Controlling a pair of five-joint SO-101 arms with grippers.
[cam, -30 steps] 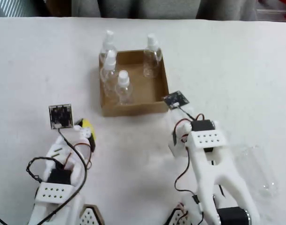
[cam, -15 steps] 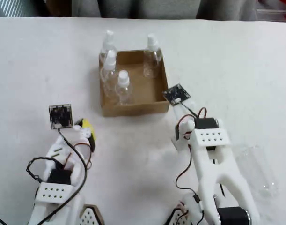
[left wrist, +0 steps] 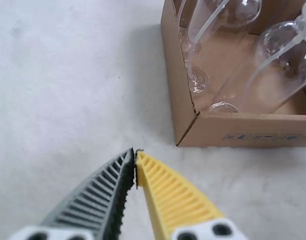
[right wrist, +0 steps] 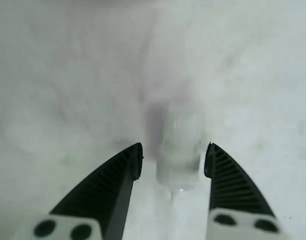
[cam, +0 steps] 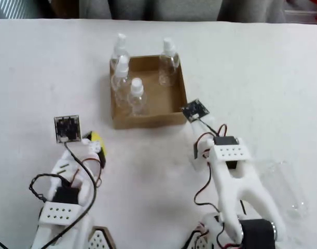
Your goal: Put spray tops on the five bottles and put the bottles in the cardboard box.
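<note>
The cardboard box (cam: 171, 118) stands mid-table and holds three clear bottles with white spray tops (cam: 137, 96). A fourth topped bottle (cam: 119, 47) stands at the box's back left corner; I cannot tell whether it is inside. One uncapped clear bottle (cam: 285, 184) lies on the table to the right of the right arm (cam: 228, 153). My right gripper (right wrist: 173, 159) is open and pointed down at the table. A white spray top (right wrist: 179, 150) stands between its fingers. My left gripper (left wrist: 134, 156) is shut and empty, a short way in front of the box's corner (left wrist: 185, 135).
The table is covered with a white cloth (cam: 262, 67). Cables run along both arms. The left arm (cam: 65, 197) sits at the front left. Open cloth lies to the left and right of the box.
The right arm's wrist swung a little toward the box and came back, with the arm's elbow moved slightly farther from the front. The left arm and the bottles have not moved.
</note>
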